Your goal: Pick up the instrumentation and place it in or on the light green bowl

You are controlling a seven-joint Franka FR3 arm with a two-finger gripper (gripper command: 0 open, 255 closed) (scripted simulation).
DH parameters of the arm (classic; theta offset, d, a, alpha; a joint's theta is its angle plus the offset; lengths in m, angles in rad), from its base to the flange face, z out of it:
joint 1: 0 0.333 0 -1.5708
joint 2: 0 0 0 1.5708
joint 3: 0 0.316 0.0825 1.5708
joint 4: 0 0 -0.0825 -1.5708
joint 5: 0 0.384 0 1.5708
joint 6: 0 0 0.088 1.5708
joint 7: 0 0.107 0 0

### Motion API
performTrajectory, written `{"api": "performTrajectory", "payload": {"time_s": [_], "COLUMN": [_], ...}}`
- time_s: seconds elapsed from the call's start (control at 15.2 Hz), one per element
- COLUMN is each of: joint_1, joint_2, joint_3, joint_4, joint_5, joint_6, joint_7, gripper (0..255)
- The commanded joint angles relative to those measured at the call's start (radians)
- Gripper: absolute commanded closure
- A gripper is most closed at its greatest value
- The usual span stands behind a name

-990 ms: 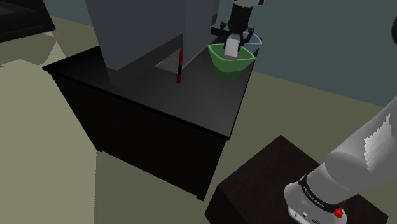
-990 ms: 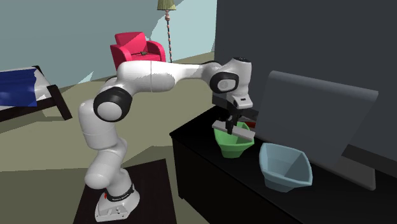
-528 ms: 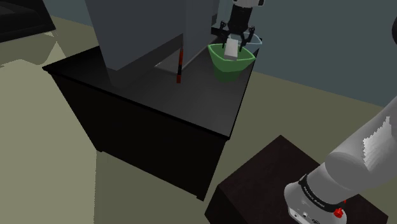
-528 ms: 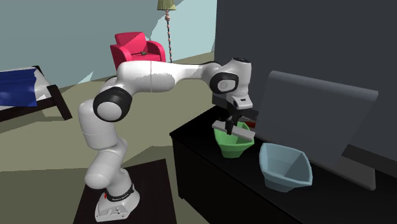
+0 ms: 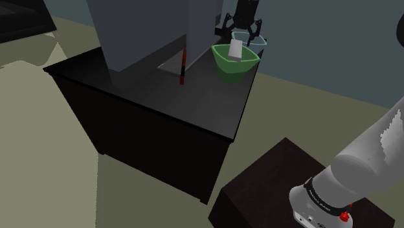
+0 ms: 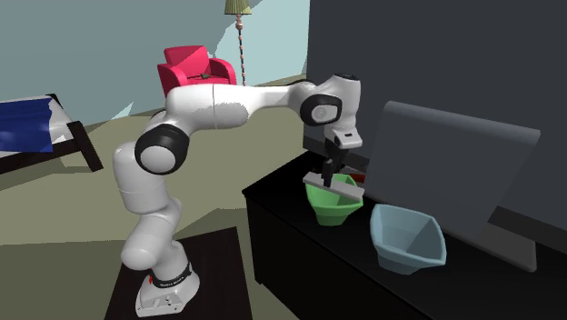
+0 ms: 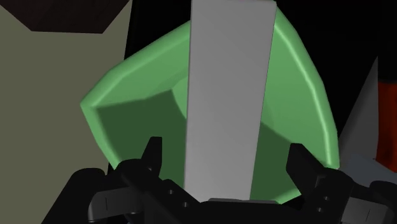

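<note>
My gripper (image 7: 225, 147) is spread wide. Its two fingers stand either side of the grey slab (image 7: 228, 95) without touching it, so it holds nothing. The slab, which I take for the instrumentation, lies slanted across the mouth of the light green bowl (image 7: 121, 95), directly under the hand. I judge the placing as good as done, and what's left is the retreat. I'd lift straight up along the gripper's axis with the fingers kept wide, so neither tip brushes the slab and tips it off the rim. The bowl sits near the far corner of the black table (image 5: 162, 103), with a pale blue bowl (image 6: 407, 238) just beside it. A red-and-black stick (image 5: 184, 68) and a tall grey block (image 5: 142, 32) stand towards the shoulder view's left. Beyond are an olive floor (image 5: 39, 162), a red armchair (image 6: 195, 68) and a floor lamp (image 6: 238, 27).
</note>
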Motion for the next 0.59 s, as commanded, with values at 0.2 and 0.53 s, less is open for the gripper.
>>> {"api": "performTrajectory", "payload": {"time_s": [0.2, 0.53], "joint_1": [0.001, 0.001], "joint_2": [0.015, 0.015], "joint_3": [0.0, 0.0], "joint_4": [0.084, 0.084], "joint_5": [-0.003, -0.003], "joint_6": [-0.07, -0.07], "joint_7": [0.001, 0.001], "gripper": [0, 0]}}
